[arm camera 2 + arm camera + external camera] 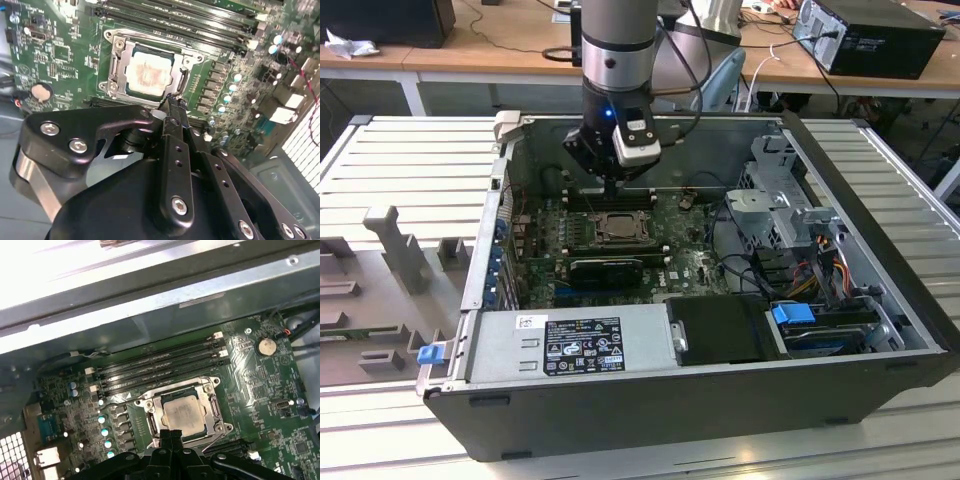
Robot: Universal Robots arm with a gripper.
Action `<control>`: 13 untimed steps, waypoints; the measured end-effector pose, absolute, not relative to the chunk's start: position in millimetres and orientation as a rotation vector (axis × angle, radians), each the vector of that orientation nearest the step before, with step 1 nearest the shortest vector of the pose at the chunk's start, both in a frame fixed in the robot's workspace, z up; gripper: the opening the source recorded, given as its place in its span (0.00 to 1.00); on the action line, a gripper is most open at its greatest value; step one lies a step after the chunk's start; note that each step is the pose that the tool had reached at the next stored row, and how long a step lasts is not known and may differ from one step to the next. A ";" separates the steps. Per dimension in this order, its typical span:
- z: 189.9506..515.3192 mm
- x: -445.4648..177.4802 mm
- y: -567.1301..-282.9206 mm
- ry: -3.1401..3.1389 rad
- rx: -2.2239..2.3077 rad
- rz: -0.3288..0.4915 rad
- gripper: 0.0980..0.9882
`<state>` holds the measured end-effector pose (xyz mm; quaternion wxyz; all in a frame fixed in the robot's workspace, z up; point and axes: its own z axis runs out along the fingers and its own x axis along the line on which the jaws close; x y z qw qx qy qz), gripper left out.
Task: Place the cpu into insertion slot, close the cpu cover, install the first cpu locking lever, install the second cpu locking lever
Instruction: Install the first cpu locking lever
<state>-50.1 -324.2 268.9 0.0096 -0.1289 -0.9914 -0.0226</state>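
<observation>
The cpu (148,74) (182,412) lies with its pale metallic face up in the insertion slot (620,228) on the green board. Around it the silvery cpu cover (186,61) (156,406) lies flat, framing the chip. My gripper (612,188) hangs just above the socket's far edge, a little off the board. In both wrist views its black fingertips (172,102) (172,434) are pressed together, shut on nothing, at the socket's rim beside the chip.
Long black memory slots (155,367) run beside the socket, and a black graphics card (605,268) lies on its near side. The power supply (570,345), a drive cage (775,200) with cables and the case walls (490,220) close in the board.
</observation>
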 end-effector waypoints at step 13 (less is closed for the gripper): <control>267.7 -49.7 -324.2 -3.112 0.116 -0.065 0.01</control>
